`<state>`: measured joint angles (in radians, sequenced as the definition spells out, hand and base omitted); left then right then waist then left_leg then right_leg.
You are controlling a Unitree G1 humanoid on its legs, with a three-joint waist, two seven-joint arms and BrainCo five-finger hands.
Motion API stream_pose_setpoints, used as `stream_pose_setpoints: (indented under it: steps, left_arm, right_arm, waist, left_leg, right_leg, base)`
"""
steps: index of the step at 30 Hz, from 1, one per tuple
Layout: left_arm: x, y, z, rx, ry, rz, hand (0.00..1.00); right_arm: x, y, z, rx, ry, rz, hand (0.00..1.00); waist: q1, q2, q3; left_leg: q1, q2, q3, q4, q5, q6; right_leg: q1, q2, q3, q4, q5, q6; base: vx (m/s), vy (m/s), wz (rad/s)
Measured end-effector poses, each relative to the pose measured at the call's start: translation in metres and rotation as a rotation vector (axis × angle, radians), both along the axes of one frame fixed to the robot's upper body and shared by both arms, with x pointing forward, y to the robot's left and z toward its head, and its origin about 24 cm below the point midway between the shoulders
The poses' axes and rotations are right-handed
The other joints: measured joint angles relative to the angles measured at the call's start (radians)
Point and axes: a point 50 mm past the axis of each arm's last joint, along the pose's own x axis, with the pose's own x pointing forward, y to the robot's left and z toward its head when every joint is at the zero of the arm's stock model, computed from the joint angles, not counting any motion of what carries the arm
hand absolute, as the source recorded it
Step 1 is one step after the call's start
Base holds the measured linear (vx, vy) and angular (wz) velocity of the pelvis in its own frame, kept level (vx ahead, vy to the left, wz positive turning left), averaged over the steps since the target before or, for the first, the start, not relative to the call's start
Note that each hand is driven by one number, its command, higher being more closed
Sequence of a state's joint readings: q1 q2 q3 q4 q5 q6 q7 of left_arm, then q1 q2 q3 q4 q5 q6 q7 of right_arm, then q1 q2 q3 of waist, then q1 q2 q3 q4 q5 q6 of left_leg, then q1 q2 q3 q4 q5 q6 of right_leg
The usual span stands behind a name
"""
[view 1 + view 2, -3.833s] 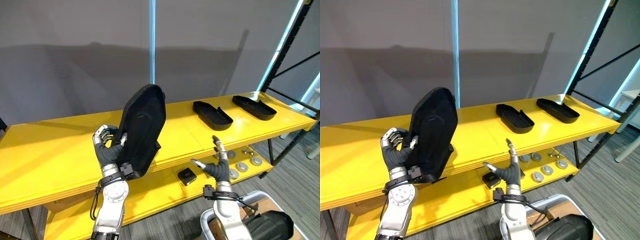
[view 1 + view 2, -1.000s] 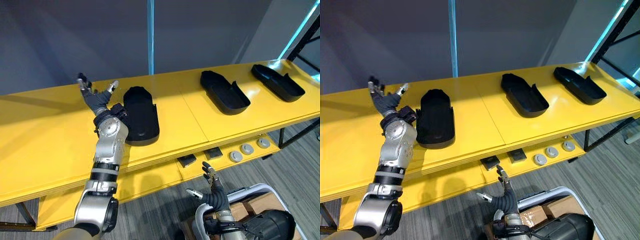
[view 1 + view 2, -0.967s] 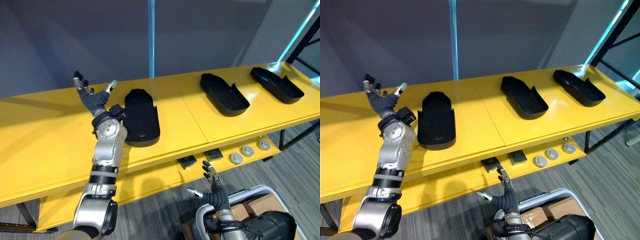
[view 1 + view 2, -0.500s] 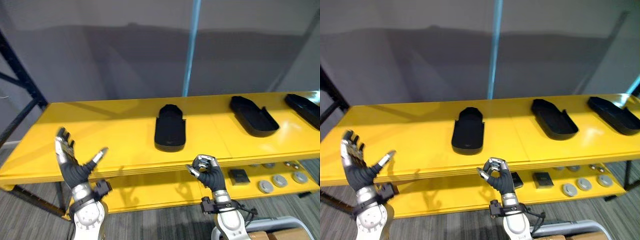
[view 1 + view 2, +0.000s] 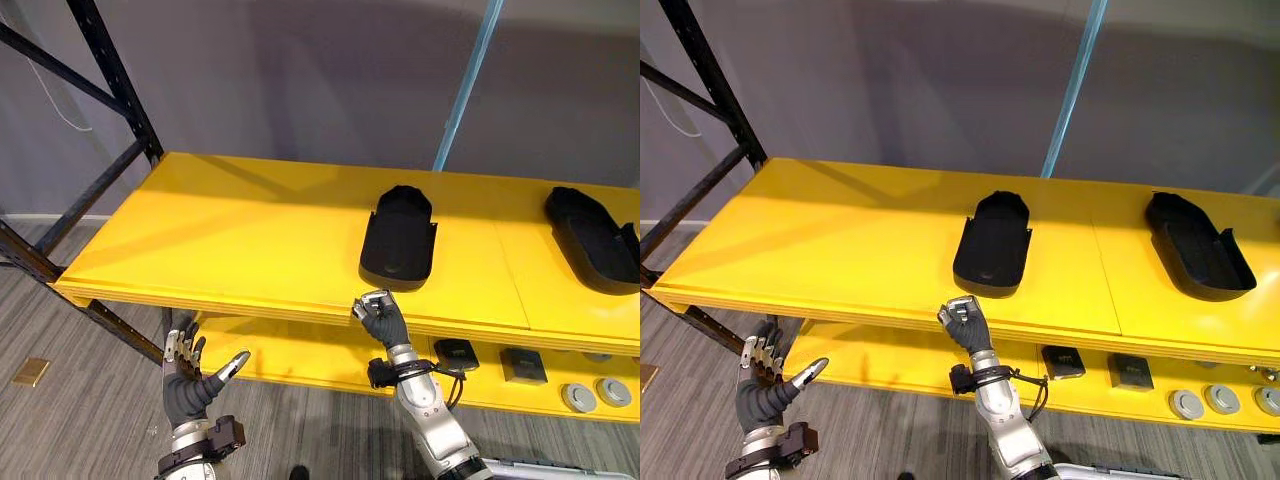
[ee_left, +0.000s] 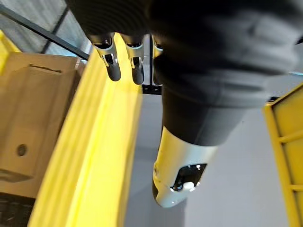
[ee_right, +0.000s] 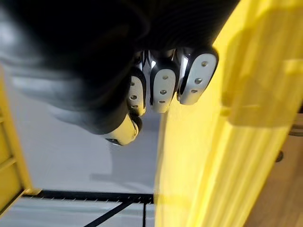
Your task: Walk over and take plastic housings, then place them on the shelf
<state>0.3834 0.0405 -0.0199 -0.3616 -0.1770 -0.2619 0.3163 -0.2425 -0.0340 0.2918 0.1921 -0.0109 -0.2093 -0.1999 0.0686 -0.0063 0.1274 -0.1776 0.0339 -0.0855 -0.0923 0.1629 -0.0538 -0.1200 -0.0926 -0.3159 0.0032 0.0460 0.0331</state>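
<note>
1. Three black plastic housings lie on the top board of the yellow shelf [image 5: 230, 235], the third just out of view at the right. The middle housing [image 5: 398, 240] sits about mid-board, and the second housing [image 5: 595, 242] lies well apart to its right, at the view's edge.
2. Neither hand holds anything. The left hand [image 5: 193, 388] hangs low at the near left, below the shelf's front edge, with its fingers straight and spread wide and the thumb out.
3. The right hand [image 5: 380, 318] is raised to the shelf's front edge, just near of the middle housing and not touching it. Its fingers [image 7: 163, 87] are curled into a fist around nothing.
4. On the lower board [image 5: 300, 362], to the right, sit small black boxes [image 5: 456, 352] and grey discs [image 5: 578, 397], which play no part in the task.
5. With all three housings lying flat on the board and no load in hand, the middle housing still looks to need a push into place.
6. The next move probably calls for reaching forward with the right hand to push the middle housing. The right hand must uncurl its fingers before any grasp. The bare left stretch of the top board offers room for the next piece.
</note>
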Motion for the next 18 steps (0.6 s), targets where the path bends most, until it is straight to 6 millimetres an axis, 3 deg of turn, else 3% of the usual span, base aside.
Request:
stream_pose_setpoints:
  steps: [4, 12, 18]
  left_arm:
    - [0.001, -0.002, 0.0, -0.018, -0.005, -0.007, 0.0]
    - [0.007, -0.005, 0.003, -0.032, -0.028, -0.016, 0.0]
    - [0.008, -0.007, 0.003, -0.053, -0.032, -0.029, 0.0]
  right_arm:
    - [0.007, -0.003, -0.001, -0.002, 0.018, -0.075, 1.0]
    - [0.041, -0.025, 0.028, 0.069, -0.042, -0.291, 1.0]
    - [0.053, -0.038, 0.039, 0.086, -0.063, -0.368, 1.0]
  waist:
    - [0.001, 0.0, 0.016]
    - [0.004, -0.001, 0.063]
    - [0.007, -0.001, 0.074]
  left_leg:
    - [-0.014, 0.001, -0.003, 0.0, 0.004, -0.001]
    - [-0.026, 0.001, -0.005, 0.0, 0.012, 0.0]
    - [-0.036, -0.004, -0.012, 0.0, 0.019, 0.002]
  right_leg:
    - [-0.015, 0.0, -0.002, 0.006, -0.001, 0.001]
    - [-0.033, -0.002, -0.002, 0.019, -0.005, -0.001]
    - [-0.041, -0.006, -0.007, 0.022, -0.002, 0.0]
  base:
    - [-0.01, -0.008, 0.02]
    - [-0.04, -0.006, 0.01]
    - [-0.01, -0.004, 0.02]
